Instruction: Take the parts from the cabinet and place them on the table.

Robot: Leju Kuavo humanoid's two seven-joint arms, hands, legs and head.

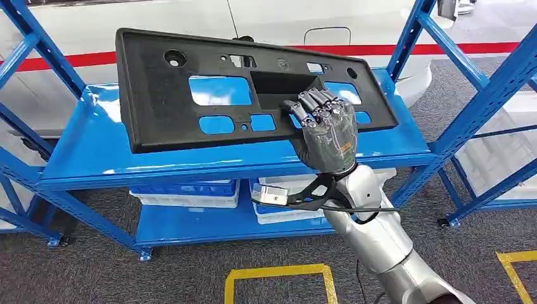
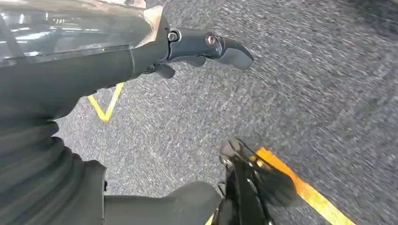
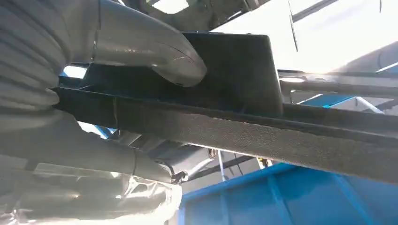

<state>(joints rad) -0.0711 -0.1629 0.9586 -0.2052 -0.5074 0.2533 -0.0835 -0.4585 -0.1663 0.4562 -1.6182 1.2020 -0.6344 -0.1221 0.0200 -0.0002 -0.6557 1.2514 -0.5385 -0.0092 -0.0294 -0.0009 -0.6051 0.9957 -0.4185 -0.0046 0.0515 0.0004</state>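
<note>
Removal step: the right hand (image 1: 326, 130) clamped the black plastic panel's (image 1: 190, 120) near edge above the blue cabinet shelf (image 1: 88, 158); next, carrying it clear toward the surface.

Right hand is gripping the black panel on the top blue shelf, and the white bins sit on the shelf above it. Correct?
Not quite. The right hand does grip the black panel on the top blue shelf, but the head view shows the white bins on the shelf below it.

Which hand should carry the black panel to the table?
Right. The right hand already grips the black panel above the blue shelf; the left hand hangs over the floor, holding nothing.
</note>
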